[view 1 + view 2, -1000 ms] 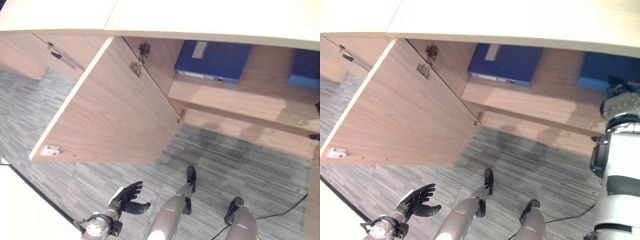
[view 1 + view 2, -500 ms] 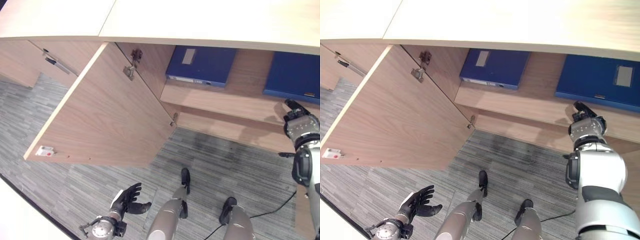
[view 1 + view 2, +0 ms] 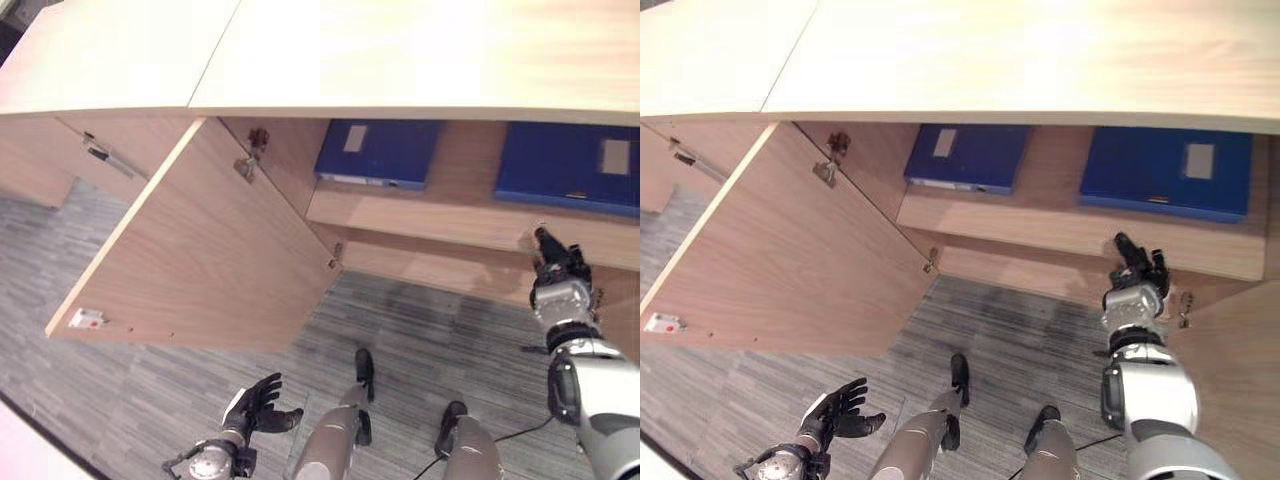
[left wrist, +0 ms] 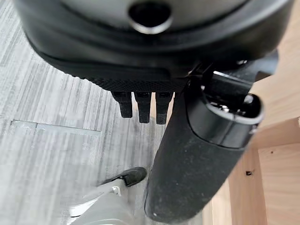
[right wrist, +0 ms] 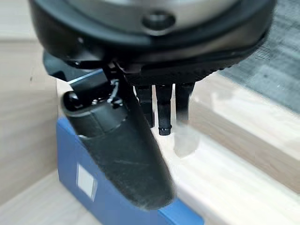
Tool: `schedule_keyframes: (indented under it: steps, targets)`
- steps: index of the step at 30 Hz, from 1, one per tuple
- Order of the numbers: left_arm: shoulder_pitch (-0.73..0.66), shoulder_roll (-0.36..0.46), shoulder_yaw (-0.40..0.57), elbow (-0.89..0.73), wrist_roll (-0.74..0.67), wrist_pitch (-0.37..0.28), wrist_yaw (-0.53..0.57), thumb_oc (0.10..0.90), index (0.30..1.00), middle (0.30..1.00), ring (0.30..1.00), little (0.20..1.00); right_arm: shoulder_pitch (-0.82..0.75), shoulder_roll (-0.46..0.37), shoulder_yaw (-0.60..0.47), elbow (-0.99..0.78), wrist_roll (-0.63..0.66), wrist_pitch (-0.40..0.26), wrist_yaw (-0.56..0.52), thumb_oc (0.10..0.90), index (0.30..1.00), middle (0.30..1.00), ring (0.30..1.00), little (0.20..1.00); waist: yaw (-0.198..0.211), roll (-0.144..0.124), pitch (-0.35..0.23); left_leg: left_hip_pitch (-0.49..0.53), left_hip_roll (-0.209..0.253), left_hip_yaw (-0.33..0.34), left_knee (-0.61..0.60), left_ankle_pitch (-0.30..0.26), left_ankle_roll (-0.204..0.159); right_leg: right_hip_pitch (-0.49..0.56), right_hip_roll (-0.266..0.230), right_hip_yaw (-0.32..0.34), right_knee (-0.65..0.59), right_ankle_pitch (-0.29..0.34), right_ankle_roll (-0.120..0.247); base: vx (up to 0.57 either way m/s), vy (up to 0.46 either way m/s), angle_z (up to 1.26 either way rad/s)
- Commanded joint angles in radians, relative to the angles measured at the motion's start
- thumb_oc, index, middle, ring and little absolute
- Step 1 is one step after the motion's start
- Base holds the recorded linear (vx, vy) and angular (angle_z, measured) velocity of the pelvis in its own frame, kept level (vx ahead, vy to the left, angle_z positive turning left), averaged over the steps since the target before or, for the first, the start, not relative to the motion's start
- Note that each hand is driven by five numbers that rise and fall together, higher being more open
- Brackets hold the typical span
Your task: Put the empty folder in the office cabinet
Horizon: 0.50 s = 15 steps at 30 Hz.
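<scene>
The right hand (image 3: pixel 1137 272) is now clear of the shelf (image 3: pixel 1060 225), hanging just in front of its front edge with fingers straight and loose and nothing in them; its wrist view shows the same, the fingers (image 5: pixel 161 110) straight over pale wood with the blue folder (image 5: pixel 101 194) lying apart from them. Half a second ago this hand was up at the shelf edge just beneath that folder, and a second ago it was reaching in beside it, so the arm has been drawing back out of the cabinet (image 3: pixel 420 60). The right folder (image 3: pixel 1167 172) lies flat on the shelf, well inside, to the right of a second blue folder (image 3: pixel 967 157) lying on the same shelf. Judging from that, the placing is done: the folder is released and at rest inside, and what remains, if anything, is to pull the arm fully away and perhaps shut the door (image 3: pixel 205 255), which stands wide open to the left of the shelf. The left hand (image 3: pixel 258 403) hangs low over the carpet (image 3: pixel 450 320), well below the door, fingers spread open and empty, much where it was a second ago. The camera has also swung since then, bringing the shelf's right end into view; the folders themselves look unmoved.
</scene>
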Motion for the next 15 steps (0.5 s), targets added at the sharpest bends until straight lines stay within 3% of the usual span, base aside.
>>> schedule_keyframes:
  steps: [1,3,5,6,9,15]
  targets:
    - [-0.041,0.028,0.059,0.026,-0.037,0.000,0.014,0.800,0.900,0.900,0.900,0.900,0.067,0.044,0.005,-0.157,0.009,-0.054,0.057,0.800,0.900,0.900,0.900,0.900,-0.031,-0.077,0.123,0.050,0.067,-0.017,0.410,-0.162,-0.139,0.254,0.051,-0.014,-0.379,0.016,0.008,0.06,-0.161,-0.09]
    - [-0.034,0.005,0.103,0.079,-0.024,0.010,0.023,0.800,0.900,0.900,0.900,0.900,0.211,0.110,0.048,-0.326,-0.019,-0.068,0.083,0.800,0.900,0.900,0.900,0.900,-0.050,-0.106,0.114,0.034,0.086,0.021,0.408,-0.195,-0.119,0.295,0.072,-0.011,-0.408,0.011,-0.002,0.03,-0.098,0.09]
    - [-0.029,-0.004,0.112,0.091,-0.011,0.014,0.022,0.800,0.900,0.900,0.900,0.900,0.255,0.117,0.067,-0.367,-0.046,-0.058,0.099,0.800,0.900,0.900,0.900,0.900,-0.051,-0.111,0.107,0.032,0.081,0.027,0.361,-0.211,-0.106,0.304,0.077,-0.007,-0.411,0.010,0.000,0.10,0.016,-0.09]
    - [-0.021,-0.010,0.119,0.103,0.008,0.016,0.021,0.800,0.900,0.900,0.900,0.900,0.299,0.117,0.078,-0.410,-0.075,-0.049,0.108,0.800,0.900,0.900,0.900,0.900,-0.050,-0.119,0.101,0.036,0.071,0.024,0.307,-0.201,-0.101,0.321,0.081,-0.001,-0.417,0.010,0.003,0.18,0.074,-0.12]
    - [-0.016,-0.024,0.137,0.136,0.052,0.011,0.016,0.800,0.900,0.900,0.900,0.900,0.367,0.102,0.117,-0.486,-0.154,-0.042,0.149,0.800,0.900,0.900,0.900,0.900,-0.037,-0.117,0.094,0.039,0.059,-0.008,0.068,-0.062,-0.108,0.367,0.120,0.003,-0.431,0.019,0.012,0.17,0.083,-0.24]
    - [-0.005,-0.043,0.190,0.238,0.109,0.006,0.016,0.800,0.900,0.900,0.900,0.900,0.457,0.109,0.156,-0.551,-0.284,-0.019,0.193,0.800,0.900,0.900,0.900,0.900,-0.031,-0.156,0.027,0.118,0.073,0.036,-0.096,-0.034,-0.090,0.470,0.163,0.038,-0.489,0.013,0.043,0.28,0.081,-0.32]
